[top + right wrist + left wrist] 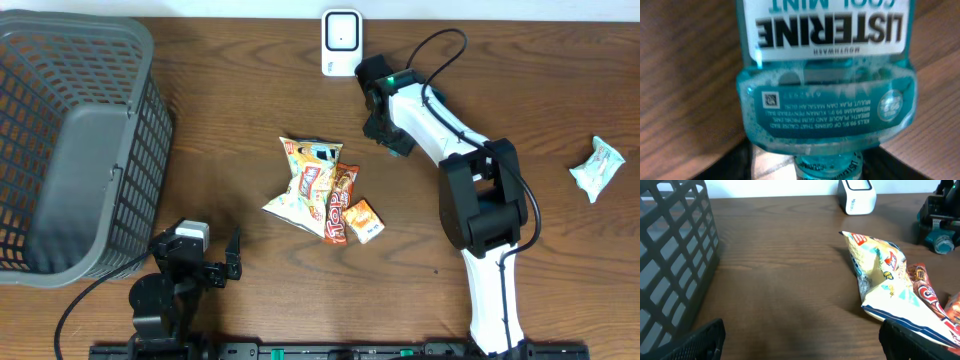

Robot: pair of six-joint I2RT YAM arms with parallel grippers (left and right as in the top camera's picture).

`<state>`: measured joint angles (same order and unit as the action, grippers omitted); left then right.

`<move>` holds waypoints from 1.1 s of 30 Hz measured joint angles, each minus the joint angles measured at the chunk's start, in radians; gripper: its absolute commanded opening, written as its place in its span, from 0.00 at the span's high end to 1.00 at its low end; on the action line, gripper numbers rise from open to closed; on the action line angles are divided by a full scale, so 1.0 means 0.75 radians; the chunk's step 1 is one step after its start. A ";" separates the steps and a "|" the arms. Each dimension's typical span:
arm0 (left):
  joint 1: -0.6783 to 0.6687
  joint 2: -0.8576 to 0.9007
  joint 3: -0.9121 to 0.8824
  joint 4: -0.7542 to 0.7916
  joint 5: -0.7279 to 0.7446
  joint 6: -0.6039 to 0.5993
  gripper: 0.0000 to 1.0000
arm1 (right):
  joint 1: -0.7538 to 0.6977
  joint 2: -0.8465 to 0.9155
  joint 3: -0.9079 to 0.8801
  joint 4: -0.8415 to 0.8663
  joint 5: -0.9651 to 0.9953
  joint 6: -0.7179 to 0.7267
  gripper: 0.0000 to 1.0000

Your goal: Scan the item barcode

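Left gripper (801,342): jaws spread wide, empty | right gripper (386,126): right over bottle (825,105), I can't tell if it's pinched | bottle near scanner (341,42) | snacks (320,190) mid-table

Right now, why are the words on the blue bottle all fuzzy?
Right wrist view: the mouthwash bottle sits very close to the lens, so its small print goes soft and reads upside down. Left wrist view: the snack bag is crisp, the left tool's fingers dark blurs. Overhead view: sharp all over.
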<state>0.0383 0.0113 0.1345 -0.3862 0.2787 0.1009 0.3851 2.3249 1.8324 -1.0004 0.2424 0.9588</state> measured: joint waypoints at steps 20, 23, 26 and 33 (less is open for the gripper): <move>0.000 0.000 0.000 -0.001 0.000 0.000 0.02 | -0.100 0.006 0.173 -0.466 -0.284 -0.271 0.83; 0.000 0.000 0.000 -0.001 0.000 0.000 0.02 | -0.126 0.004 0.235 -0.605 -0.370 -0.352 0.83; 0.000 0.000 0.000 -0.001 0.000 0.000 0.02 | -0.161 0.003 0.291 -0.732 -0.456 -0.438 0.85; 0.000 0.000 0.000 -0.001 0.000 0.000 0.02 | -0.248 -0.022 0.348 -0.926 -0.668 -0.644 0.83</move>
<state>0.0383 0.0113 0.1345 -0.3866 0.2787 0.1009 0.1993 2.3081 2.0937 -1.6947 -0.2584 0.4755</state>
